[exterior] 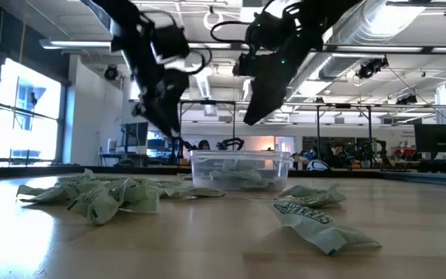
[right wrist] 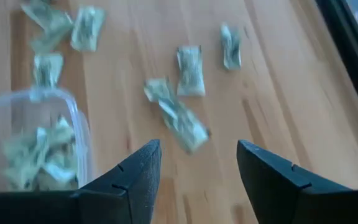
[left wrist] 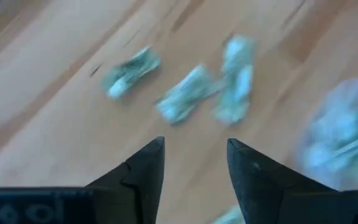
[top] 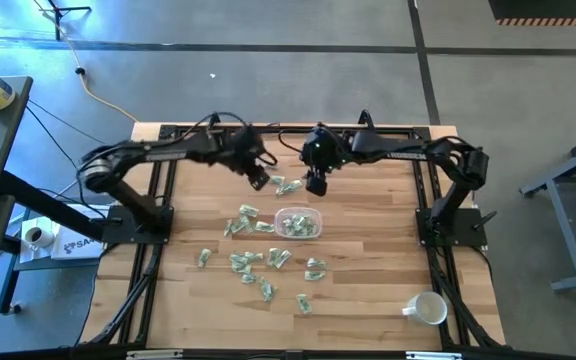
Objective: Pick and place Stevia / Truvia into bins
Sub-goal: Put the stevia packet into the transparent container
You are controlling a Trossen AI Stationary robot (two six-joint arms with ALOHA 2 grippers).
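Green and white sweetener packets (top: 258,262) lie scattered on the wooden table; a few more (top: 286,186) lie near the far side. The clear container (top: 298,223) stands mid-table with several packets inside (exterior: 238,177). My left gripper (top: 258,180) hangs open above the table, left of the far packets (left wrist: 185,99). My right gripper (top: 315,184) hangs open just beyond the container's far edge, over packets (right wrist: 182,121), with the container (right wrist: 36,143) beside it. Both grippers are empty and clear of the table in the low view.
A white mug (top: 427,308) stands upright near the table's near right corner. Black frame rails (top: 158,215) run along the table's left and right sides. Bare wood (top: 368,260) lies right of the container.
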